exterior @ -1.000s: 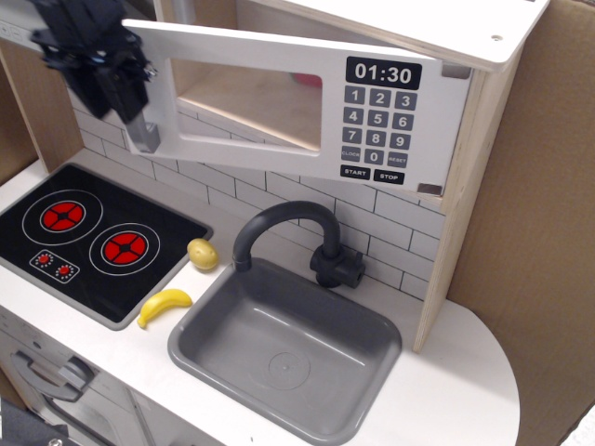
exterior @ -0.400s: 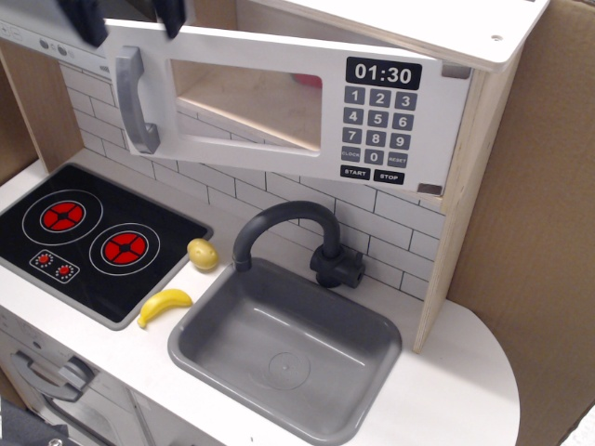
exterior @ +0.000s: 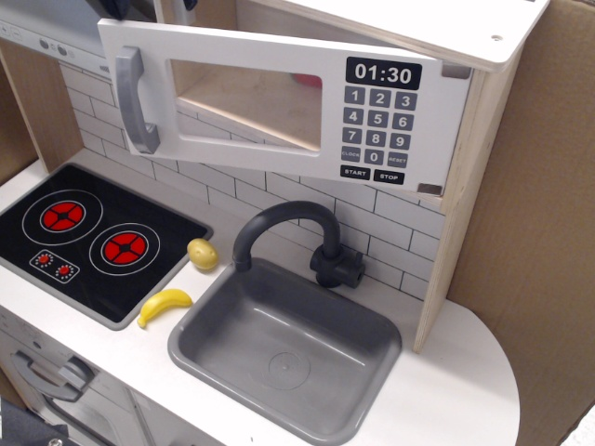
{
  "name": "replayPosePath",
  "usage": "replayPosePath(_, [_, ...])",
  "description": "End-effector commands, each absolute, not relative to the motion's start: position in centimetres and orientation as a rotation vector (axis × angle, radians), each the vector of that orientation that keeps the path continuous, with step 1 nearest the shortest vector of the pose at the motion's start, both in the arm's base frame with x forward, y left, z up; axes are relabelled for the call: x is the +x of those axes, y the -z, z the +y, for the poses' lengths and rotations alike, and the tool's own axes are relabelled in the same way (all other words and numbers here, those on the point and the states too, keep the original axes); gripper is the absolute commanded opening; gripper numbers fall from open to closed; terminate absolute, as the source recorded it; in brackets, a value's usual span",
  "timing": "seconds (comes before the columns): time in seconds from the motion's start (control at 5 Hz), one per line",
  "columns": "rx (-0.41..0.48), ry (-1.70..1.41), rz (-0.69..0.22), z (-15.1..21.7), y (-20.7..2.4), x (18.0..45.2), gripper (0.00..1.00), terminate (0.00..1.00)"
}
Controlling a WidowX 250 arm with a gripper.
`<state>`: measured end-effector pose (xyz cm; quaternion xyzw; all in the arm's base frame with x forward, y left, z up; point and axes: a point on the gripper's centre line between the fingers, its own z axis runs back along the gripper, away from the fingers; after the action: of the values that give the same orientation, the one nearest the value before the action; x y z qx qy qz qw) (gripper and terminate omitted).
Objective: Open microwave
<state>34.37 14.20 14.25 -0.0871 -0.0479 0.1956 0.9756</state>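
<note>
A: So, from the one view on hand, where does the microwave (exterior: 279, 102) sit?

B: Up high, above the white tiled wall. Its white door (exterior: 232, 93) is swung partly outward on the handle side, hinged at the right near the keypad (exterior: 376, 130). The wooden inside shows through the clear window and above the door's top edge.

A: And the handle (exterior: 135, 100)?

B: Grey, curved, upright on the door's left end. Nothing touches it.

A: The gripper?

B: Only two dark tips poke in at the top edge, above the door's left corner (exterior: 149, 7). They are apart from the door, and the gripper is open, though little of it is in frame.

A: What does the display (exterior: 383, 73) read?

B: 01:30, with START and STOP buttons under the number keys.

A: Below that?

B: On the tabletop (exterior: 456, 372), a black hob (exterior: 93, 240) with two red burners at left, a grey sink (exterior: 288, 348) with a dark arched tap (exterior: 297, 237) to its right. A yellow banana (exterior: 164, 305) lies between hob and sink, and a pale yellow potato (exterior: 203, 253) sits just behind it, near the hob's corner.
</note>
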Motion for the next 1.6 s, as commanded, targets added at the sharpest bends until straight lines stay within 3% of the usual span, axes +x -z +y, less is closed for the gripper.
replayPosePath(0.0, [-0.108, -0.355, -0.166, 15.4, -15.3, 35.1, 1.0, 0.0])
replayPosePath(0.4, [-0.03, -0.31, -0.118, 13.2, -12.0, 34.4, 1.0, 0.0])
replayPosePath(0.6, [-0.034, -0.266, -0.067, 10.9, -10.5, 33.3, 1.0, 0.0])
replayPosePath(1.0, [-0.076, -0.185, -0.052, 4.9, -8.1, 29.8, 1.0, 0.0])
replayPosePath(1.2, [-0.068, -0.175, -0.054, 2.0, -7.3, 29.0, 1.0, 0.0])
replayPosePath(1.4, [-0.062, -0.194, -0.04, 0.0, -6.2, 29.9, 1.0, 0.0])
